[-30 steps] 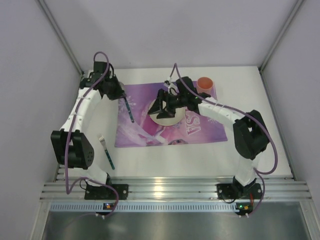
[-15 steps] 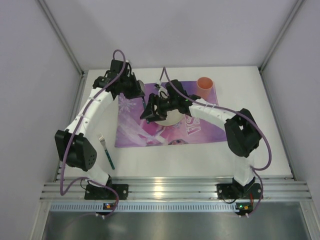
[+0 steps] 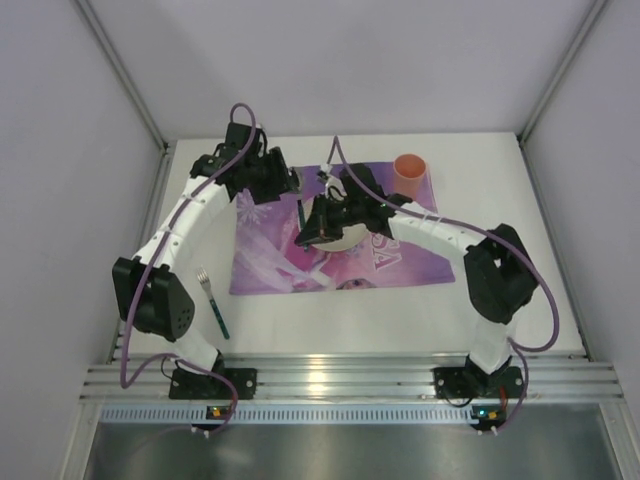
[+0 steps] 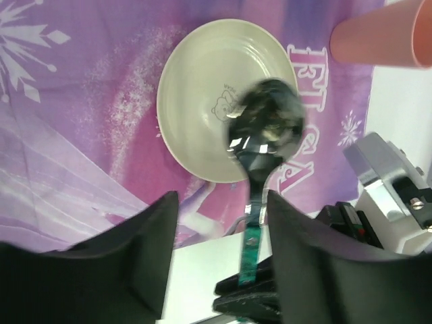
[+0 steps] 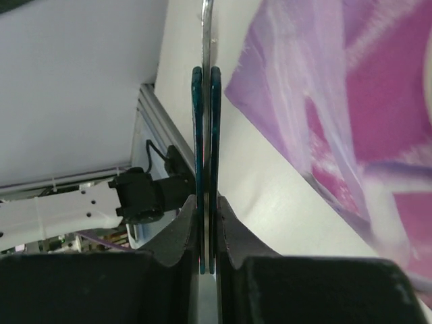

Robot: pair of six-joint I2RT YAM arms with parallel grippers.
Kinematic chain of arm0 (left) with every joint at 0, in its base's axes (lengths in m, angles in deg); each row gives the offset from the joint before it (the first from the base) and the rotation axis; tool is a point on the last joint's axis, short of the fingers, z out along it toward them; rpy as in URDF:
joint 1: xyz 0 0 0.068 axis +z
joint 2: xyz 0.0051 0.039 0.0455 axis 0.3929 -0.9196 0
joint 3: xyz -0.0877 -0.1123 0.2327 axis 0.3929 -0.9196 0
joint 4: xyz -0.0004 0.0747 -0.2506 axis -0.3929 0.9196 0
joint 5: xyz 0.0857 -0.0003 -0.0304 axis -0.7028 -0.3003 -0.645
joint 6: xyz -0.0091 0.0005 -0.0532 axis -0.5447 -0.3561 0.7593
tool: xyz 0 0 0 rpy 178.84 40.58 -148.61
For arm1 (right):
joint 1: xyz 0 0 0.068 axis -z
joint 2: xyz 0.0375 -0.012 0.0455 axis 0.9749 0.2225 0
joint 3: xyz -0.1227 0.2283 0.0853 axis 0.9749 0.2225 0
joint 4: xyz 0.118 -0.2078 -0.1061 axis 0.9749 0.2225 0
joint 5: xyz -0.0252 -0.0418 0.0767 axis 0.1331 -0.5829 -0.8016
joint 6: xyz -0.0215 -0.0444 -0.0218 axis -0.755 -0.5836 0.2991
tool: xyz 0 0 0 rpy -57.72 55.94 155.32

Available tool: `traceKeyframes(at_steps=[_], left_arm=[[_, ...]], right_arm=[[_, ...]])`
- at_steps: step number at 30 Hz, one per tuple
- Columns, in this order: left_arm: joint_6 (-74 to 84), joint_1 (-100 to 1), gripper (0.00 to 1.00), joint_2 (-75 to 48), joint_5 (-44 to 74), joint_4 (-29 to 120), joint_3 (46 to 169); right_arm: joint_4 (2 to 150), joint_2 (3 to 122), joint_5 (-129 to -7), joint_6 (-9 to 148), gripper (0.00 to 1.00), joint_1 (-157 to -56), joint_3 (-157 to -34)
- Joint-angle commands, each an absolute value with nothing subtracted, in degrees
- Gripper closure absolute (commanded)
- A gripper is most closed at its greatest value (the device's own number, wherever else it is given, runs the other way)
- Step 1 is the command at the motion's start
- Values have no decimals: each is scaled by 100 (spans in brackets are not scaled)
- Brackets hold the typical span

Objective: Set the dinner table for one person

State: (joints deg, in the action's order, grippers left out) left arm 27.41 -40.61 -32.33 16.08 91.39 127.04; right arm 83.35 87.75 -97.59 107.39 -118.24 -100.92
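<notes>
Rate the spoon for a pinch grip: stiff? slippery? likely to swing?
Probably stiff: the spoon runs straight out of the right gripper. Its shiny bowl hints at a slick surface. Gripped low on a thin handle with the bowl far out, it may pivot.

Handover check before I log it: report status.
Status: left end effector open, fingers flanking teal-handled metal spoon; right end effector shut on its handle. Spoon aloft, not yet on white rectangular tabletop.
</notes>
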Motion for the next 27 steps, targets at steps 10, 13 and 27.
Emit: traceKeyframes(at_steps=[10,13,27], left_arm=[[2446,-3922,18,-2319,950,9100,11912],[2464,-3922,18,-2310,1003,9083,11780],[2675,-3922,24,-2398,1029,8854,11429]], right_arm=[[10013,6956,-8961,9470,100,-9648,-7981],[10225,7183,-8899,9250,100,-9490,-8060],[10753,8493,-9241,8669,100,-9437,-8903]])
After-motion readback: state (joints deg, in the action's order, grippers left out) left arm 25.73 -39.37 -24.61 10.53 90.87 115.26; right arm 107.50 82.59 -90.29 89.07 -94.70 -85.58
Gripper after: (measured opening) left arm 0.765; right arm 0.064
